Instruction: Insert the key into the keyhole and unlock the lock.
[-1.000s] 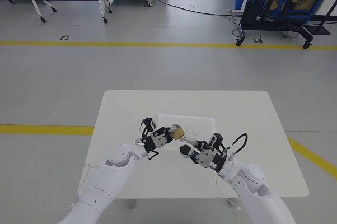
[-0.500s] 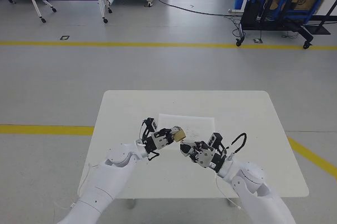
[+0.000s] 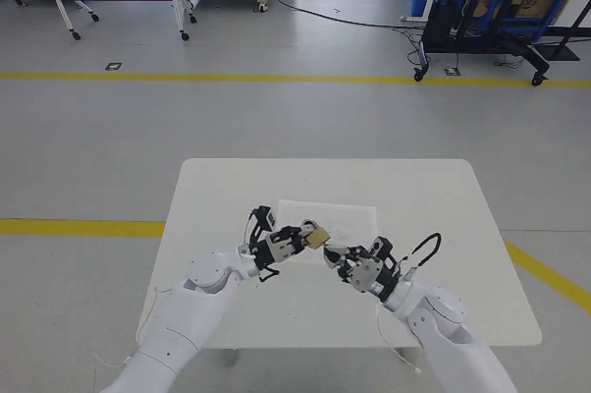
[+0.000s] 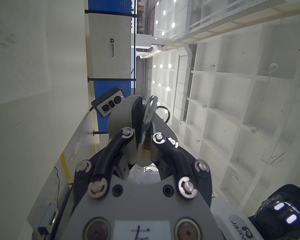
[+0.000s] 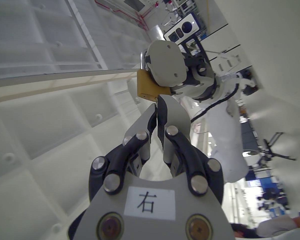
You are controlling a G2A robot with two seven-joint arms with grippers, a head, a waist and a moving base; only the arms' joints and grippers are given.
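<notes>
Two grippers are held close together above the white rectangular table (image 3: 423,196), the brass-coloured padlock (image 5: 146,86) clamped in the left gripper (image 3: 303,237) and the small, largely hidden metal key (image 5: 155,99) pinched by the right gripper (image 5: 157,107) at the padlock's base.

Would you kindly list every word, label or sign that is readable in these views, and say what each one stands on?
"右": on the white label at the base of the right tool.
On the second label, at the base of the left tool: one character, cut off by the frame edge, not readable.
On the grey panel: brand print, not quoted.
On the white sheet: faint marks, too small to read.
</notes>
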